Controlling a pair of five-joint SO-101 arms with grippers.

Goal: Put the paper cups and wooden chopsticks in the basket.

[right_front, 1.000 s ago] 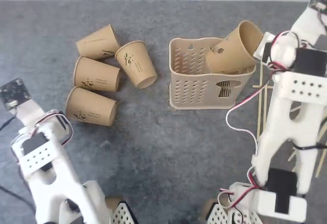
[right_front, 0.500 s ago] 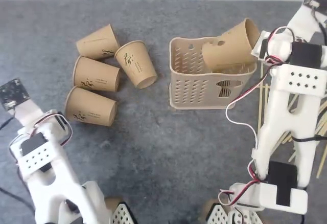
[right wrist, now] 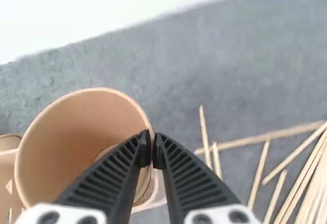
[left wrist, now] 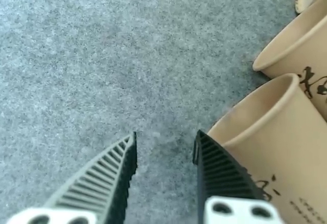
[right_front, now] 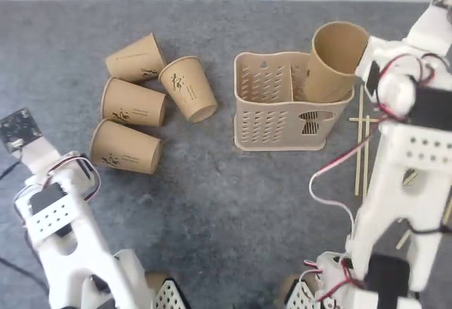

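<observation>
Basket (right_front: 272, 122) sits upper centre of the high view on grey carpet (right_front: 233, 217), with a divider splitting it into left and right compartments. Held cup (right_front: 333, 62) stands mouth up, tilted slightly, with its base down in the right compartment and its rim well above the basket wall. Right gripper (right wrist: 151, 141) is clenched to a thin slit with the cup's rim pinched between the jaws, at the cup's right edge in the high view. Right arm (right_front: 413, 175) runs up the right side of the frame. Loose cups (right_front: 133, 102), four of them, lie on their sides on the carpet at upper left, clustered and well apart from the basket. The nearest cup to the basket (right_front: 189, 88) has its mouth pointing upper left. Chopsticks (right_front: 361, 147) lie scattered on the carpet just right of the basket, partly under the right arm, none in the basket. Left arm (right_front: 63, 238) is at lower left. Left gripper (left wrist: 166, 134) is released, jaws spread, holding nothing, over bare carpet. One loose cup's rim (left wrist: 276, 132) is just beside the dark finger; touching or not, cannot tell.
</observation>
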